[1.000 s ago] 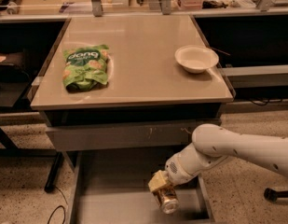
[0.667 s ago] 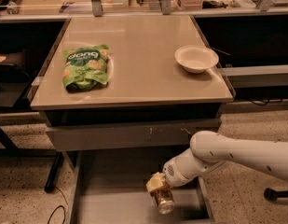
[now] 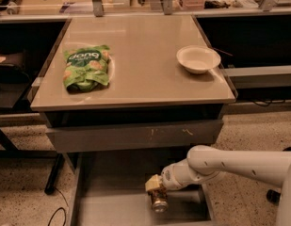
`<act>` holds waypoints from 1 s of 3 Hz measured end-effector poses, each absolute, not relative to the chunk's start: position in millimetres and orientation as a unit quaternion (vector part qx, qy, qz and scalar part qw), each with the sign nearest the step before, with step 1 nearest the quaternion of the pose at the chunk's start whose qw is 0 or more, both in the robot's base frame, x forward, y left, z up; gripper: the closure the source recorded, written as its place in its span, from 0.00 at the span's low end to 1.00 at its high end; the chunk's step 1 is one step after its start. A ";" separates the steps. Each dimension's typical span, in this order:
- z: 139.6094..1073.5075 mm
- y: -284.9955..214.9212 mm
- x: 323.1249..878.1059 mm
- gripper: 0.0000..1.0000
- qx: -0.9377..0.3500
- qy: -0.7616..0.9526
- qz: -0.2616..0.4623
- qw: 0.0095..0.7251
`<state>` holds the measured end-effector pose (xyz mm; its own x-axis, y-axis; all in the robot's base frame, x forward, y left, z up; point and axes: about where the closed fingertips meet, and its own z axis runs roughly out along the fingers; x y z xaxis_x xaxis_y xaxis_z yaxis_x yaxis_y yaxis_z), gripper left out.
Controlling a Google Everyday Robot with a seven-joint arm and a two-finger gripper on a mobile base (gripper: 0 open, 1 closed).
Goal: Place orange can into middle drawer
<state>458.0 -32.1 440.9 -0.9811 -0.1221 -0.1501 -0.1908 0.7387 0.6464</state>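
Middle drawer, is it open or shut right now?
Open. The middle drawer is pulled out below the table, its bare bottom showing, with the pincer and orange can over its right part.

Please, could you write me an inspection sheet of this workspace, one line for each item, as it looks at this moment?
Surface: tan table, with a shut drawer front bearing whitish scratches under it.
Job's things: orange can in the gripper, silver end toward the camera, over the right part of the open middle drawer; whether it touches the drawer's bottom cannot be told.
Clutter: green bag on the table's left side; white bowl on its right side.
Grippers: gripper low inside the drawer, shut on the can.
Cables: thin dark cable on the ground left of the drawer.
Surroundings: speckled floor; dark benches on both sides.
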 end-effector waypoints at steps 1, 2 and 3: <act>439.7 -31.0 457.4 1.00 -0.085 0.931 0.352 0.048; 413.0 -15.9 461.9 1.00 -0.069 0.931 0.356 0.049; 392.2 -10.0 476.9 1.00 -0.048 0.931 0.357 0.064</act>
<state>476.9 -10.0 392.2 -0.9872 -0.0443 -0.1530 -0.1354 0.7400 0.6588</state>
